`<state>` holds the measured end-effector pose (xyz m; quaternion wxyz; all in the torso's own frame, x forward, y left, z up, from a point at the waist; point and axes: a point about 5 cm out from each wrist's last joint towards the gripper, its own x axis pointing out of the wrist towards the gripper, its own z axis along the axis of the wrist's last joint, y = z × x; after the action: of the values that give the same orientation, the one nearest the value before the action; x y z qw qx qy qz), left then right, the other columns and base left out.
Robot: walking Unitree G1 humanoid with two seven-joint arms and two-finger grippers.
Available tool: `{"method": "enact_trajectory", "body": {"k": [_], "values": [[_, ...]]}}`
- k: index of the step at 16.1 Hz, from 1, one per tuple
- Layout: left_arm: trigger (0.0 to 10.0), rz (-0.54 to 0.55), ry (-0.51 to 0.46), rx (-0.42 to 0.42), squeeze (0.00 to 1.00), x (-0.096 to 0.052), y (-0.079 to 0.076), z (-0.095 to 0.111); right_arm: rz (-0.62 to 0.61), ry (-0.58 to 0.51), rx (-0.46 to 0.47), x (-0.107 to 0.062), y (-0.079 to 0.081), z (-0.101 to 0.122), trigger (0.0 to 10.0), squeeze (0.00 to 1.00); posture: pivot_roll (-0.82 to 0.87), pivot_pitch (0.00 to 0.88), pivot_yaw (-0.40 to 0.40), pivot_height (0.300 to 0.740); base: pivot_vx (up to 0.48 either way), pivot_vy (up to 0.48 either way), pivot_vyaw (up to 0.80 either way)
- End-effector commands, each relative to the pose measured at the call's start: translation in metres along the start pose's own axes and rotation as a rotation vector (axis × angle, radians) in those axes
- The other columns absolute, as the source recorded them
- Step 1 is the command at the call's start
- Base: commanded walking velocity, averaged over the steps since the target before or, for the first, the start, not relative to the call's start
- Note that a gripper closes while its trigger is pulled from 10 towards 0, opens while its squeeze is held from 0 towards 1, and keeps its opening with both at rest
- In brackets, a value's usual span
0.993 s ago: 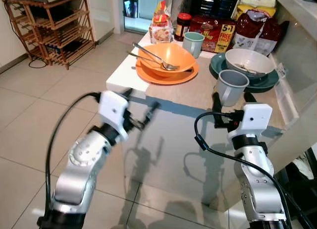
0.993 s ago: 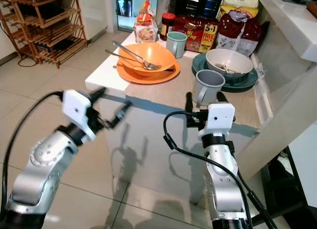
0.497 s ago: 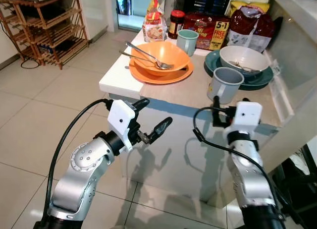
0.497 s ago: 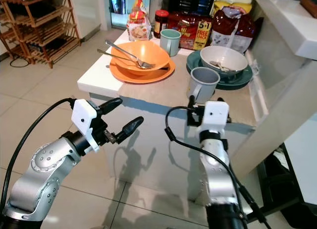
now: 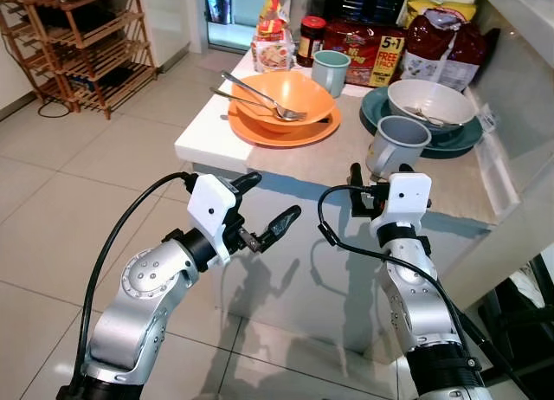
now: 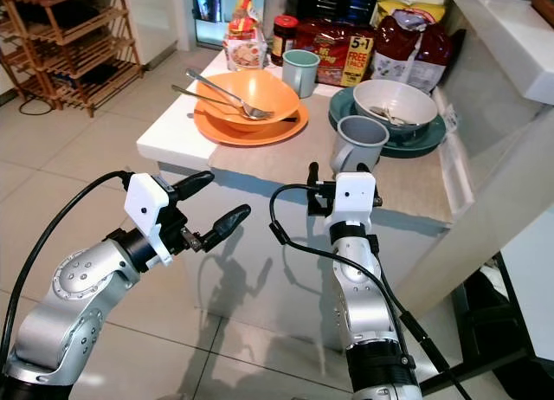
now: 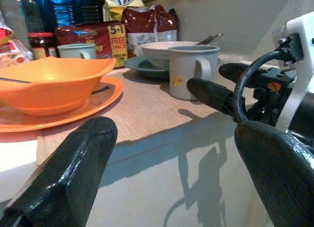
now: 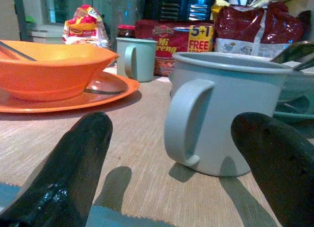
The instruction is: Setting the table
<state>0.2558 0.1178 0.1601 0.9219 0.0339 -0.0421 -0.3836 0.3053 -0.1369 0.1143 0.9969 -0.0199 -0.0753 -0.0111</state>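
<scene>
right end effector (image 8: 167, 163) before grey mug (image 8: 223, 111)

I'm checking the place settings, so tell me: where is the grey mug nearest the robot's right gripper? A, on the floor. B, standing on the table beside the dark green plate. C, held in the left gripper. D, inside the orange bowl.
B: the grey mug stands upright on the table, by the dark green plate, just beyond the open right gripper.

The red packet (image 8: 176, 38) at the back of the table reads "Mi Goreng" with a yellow "5+1 FREE" panel.
</scene>
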Motion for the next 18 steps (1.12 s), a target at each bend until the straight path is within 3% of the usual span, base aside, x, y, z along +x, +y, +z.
{"method": "enact_trajectory", "body": {"k": [1,4,10,15,18], "values": [[10.0,-0.022,-0.016,0.011,0.00,0.002,-0.002,0.006,0.015,-0.035,-0.016,0.001,0.000,0.005,10.0,0.00,0.10,0.004,-0.061,0.740,0.000,0.000,0.00],[10.0,-0.024,-0.014,0.016,0.00,0.003,-0.001,0.006,0.023,-0.034,-0.024,0.004,-0.001,0.002,10.0,0.00,0.10,0.008,-0.057,0.740,0.000,0.000,0.00],[10.0,-0.030,-0.011,0.022,0.00,0.003,0.000,0.006,-0.138,-0.006,-0.031,0.020,-0.025,0.001,10.0,0.00,0.10,0.012,-0.052,0.740,0.000,0.000,0.00],[10.0,-0.027,-0.014,0.019,0.00,0.001,-0.001,0.007,-0.204,-0.031,-0.026,-0.004,-0.039,0.005,10.0,0.00,0.10,0.016,-0.054,0.740,0.000,0.000,0.00],[10.0,-0.036,-0.019,0.012,0.00,0.001,-0.004,0.007,-0.278,-0.043,-0.065,-0.023,-0.067,0.011,10.0,0.00,0.09,0.017,-0.052,0.740,0.000,0.000,0.00]]}}
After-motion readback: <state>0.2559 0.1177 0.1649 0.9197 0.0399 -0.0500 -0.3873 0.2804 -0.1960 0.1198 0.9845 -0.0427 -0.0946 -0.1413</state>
